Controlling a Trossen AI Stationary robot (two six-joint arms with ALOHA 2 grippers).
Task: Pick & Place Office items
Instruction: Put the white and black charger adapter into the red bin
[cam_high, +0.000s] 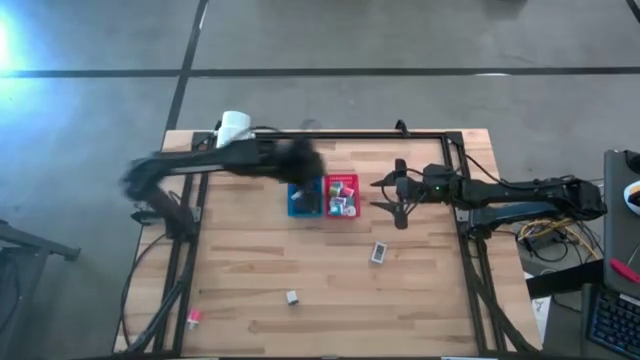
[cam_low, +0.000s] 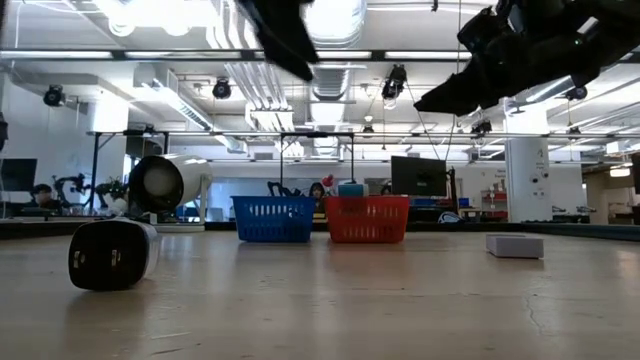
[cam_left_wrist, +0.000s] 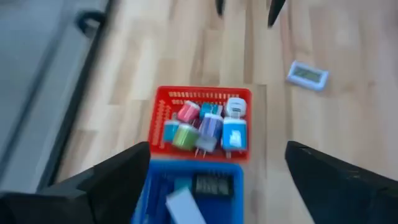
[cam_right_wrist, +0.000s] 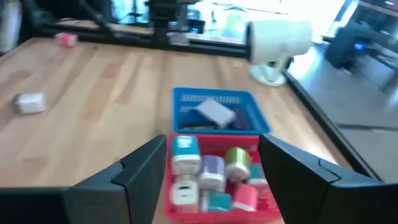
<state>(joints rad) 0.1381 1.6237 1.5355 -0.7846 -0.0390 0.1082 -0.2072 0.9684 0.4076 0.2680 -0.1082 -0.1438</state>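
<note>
The red bin (cam_high: 342, 196) holds several small coloured pieces, and the blue bin (cam_high: 304, 199) beside it holds a white piece (cam_left_wrist: 183, 205) and a dark one. Loose pieces lie on the table: a white one (cam_high: 379, 253), a small grey one (cam_high: 292, 297) and a pink one (cam_high: 194, 317). My left gripper (cam_left_wrist: 216, 155) hangs open above the blue bin, blurred in the high view (cam_high: 303, 165). My right gripper (cam_high: 385, 195) is open just right of the red bin (cam_right_wrist: 214, 180) and points at it, above table height.
A white cylinder-shaped lamp (cam_high: 233, 127) stands at the far left edge of the table, behind the blue bin. A black frame (cam_high: 470, 240) runs along the table's sides. Bare wood lies between the bins and the near edge, apart from the loose pieces.
</note>
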